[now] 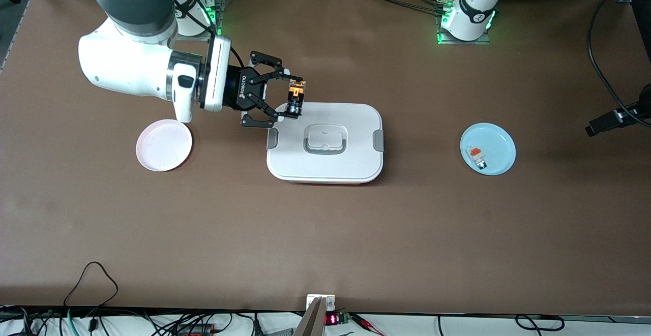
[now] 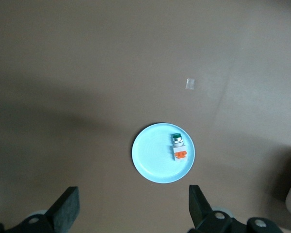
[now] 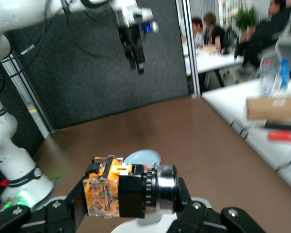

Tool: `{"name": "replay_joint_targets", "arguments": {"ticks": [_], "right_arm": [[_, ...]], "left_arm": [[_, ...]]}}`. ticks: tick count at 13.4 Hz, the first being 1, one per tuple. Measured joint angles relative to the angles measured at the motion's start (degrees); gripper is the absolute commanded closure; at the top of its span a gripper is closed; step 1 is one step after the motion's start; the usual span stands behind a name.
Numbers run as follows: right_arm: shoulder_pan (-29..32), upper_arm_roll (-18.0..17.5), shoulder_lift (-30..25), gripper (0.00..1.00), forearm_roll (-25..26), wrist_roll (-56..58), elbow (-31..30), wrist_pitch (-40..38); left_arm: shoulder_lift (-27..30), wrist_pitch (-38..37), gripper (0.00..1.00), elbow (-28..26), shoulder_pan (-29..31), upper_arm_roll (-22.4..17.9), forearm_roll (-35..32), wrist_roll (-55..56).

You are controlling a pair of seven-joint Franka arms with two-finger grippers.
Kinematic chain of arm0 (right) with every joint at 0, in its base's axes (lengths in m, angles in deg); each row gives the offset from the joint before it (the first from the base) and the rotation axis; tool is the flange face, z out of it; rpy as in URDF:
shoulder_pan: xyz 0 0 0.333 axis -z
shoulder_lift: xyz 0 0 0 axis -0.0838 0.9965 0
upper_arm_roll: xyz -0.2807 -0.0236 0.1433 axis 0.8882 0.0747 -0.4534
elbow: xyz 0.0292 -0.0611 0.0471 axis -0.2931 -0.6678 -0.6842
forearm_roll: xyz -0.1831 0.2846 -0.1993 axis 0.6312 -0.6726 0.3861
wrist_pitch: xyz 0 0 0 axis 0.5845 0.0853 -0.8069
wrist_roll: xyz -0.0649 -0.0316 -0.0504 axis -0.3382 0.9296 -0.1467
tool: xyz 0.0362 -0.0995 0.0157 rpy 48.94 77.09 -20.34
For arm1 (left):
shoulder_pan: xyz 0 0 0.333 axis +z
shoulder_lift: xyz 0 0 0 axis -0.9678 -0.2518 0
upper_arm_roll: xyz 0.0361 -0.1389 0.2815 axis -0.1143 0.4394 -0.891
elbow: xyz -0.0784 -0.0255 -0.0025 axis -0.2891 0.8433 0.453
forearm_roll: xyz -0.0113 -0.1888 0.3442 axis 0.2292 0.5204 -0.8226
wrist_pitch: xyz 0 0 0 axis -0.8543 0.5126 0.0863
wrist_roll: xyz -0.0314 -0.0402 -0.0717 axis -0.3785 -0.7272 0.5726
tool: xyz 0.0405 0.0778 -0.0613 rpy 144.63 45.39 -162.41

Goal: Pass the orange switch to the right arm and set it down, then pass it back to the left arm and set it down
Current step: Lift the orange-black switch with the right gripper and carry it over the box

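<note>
right end effector [image 1: 288,98] clamps orange switch [image 1: 295,97] over box [image 1: 325,143].

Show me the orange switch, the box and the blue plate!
switch [image 1: 295,97], front view, its orange top part
box [image 1: 351,163], front view, bare lid near its corner
blue plate [image 1: 501,145], front view, bare part inside its rim

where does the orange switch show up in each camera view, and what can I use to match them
Front view: the orange switch is held in the right claw, over the box's edge.
Left wrist view: not in it.
Right wrist view: low and central, gripped in that claw.
Shared landmark: the blue plate, seen in all three views.
</note>
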Motion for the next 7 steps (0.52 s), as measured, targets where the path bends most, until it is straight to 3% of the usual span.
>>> {"name": "replay_joint_targets", "arguments": {"ticks": [2,7], "right_arm": [[0.03,0.03,0.02,0.82,-0.87,-0.97,5.02,0.96],[0.01,0.04,1.12,0.81,-0.89,-2.21,6.45,2.73]], "left_arm": [[-1.15,-0.44,0.01,0.75,2.29,-0.19,7.1,-1.05],[-3.97,-2.06,0.01,1.49,6.12,-5.04,40.09,-4.06]]}}
